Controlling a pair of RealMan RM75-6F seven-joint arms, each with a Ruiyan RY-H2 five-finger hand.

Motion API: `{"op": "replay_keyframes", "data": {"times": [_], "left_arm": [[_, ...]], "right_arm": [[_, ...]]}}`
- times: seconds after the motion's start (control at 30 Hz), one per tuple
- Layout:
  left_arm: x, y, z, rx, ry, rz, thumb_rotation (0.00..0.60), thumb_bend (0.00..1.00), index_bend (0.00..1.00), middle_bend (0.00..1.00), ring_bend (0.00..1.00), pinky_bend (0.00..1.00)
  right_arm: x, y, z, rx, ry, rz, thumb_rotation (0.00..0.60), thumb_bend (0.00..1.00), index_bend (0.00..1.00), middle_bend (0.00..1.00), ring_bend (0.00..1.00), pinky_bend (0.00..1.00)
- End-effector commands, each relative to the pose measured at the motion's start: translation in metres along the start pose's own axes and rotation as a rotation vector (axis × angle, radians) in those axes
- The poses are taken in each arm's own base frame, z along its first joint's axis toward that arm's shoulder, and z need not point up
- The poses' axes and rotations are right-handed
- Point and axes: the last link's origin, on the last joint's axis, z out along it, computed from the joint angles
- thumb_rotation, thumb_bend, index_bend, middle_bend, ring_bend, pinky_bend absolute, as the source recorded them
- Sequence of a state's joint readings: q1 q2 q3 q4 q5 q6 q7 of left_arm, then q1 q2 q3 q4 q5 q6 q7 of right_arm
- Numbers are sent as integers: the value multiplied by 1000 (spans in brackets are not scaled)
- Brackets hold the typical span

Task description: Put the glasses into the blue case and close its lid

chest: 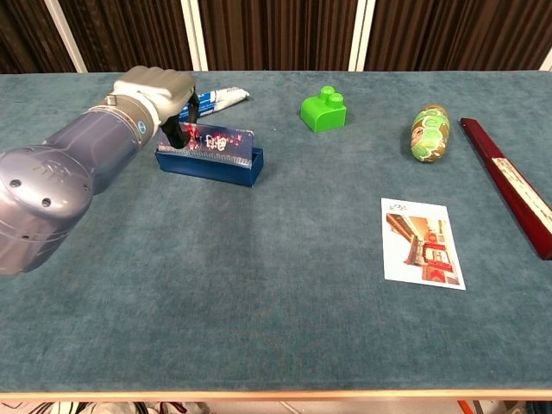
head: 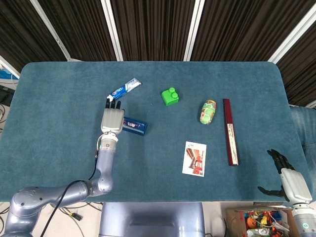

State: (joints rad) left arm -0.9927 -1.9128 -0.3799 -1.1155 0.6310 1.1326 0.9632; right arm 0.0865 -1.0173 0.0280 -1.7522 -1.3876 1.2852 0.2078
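Note:
The blue case (head: 135,126) lies left of the table's centre, and its patterned lid (chest: 221,141) stands raised along the near side. My left hand (head: 112,121) covers the case's left end. Its fingers (chest: 178,131) reach down and touch the lid's left part. I see no glasses in either view, and the inside of the case is hidden. My right hand (head: 287,176) hangs off the table's near right corner with fingers spread and holds nothing.
A toothpaste tube (head: 125,89) lies just beyond the left hand. A green block (head: 170,96), a green packet (head: 208,112) and a long dark red box (head: 230,132) sit to the right, with a picture card (head: 194,158) nearer the front edge.

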Motion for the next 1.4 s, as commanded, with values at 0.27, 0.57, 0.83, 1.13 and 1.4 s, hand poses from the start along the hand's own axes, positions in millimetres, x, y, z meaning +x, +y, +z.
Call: {"op": "replay_keyframes", "data": {"times": [0.27,0.57,0.83,1.13,1.4], "left_arm": [[-2,1,5,14,-8,-1,600,463,515,149,34,49],[-3,2,9,24,-8,15,600,462,506,149,34,49],[-8,5,11,36,-17,21,600,462,487,147,34,49],[-8,7,13,41,-12,23,600,456,308,143,34,49],[-8,7,14,47,-12,24,600,455,71,123,33,49]], "right_arm": [[0,0,0,-3,-1,0,600,131,20,0,34,177],[0,0,0,-5,-4,-1,600,131,22,0,34,177],[0,0,0,-7,-3,0,600,132,27,0,34,177],[0,0,0,-8,-5,1,600,131,27,0,34,178],[0,0,0,-8,-5,1,600,131,27,0,34,178]]}}
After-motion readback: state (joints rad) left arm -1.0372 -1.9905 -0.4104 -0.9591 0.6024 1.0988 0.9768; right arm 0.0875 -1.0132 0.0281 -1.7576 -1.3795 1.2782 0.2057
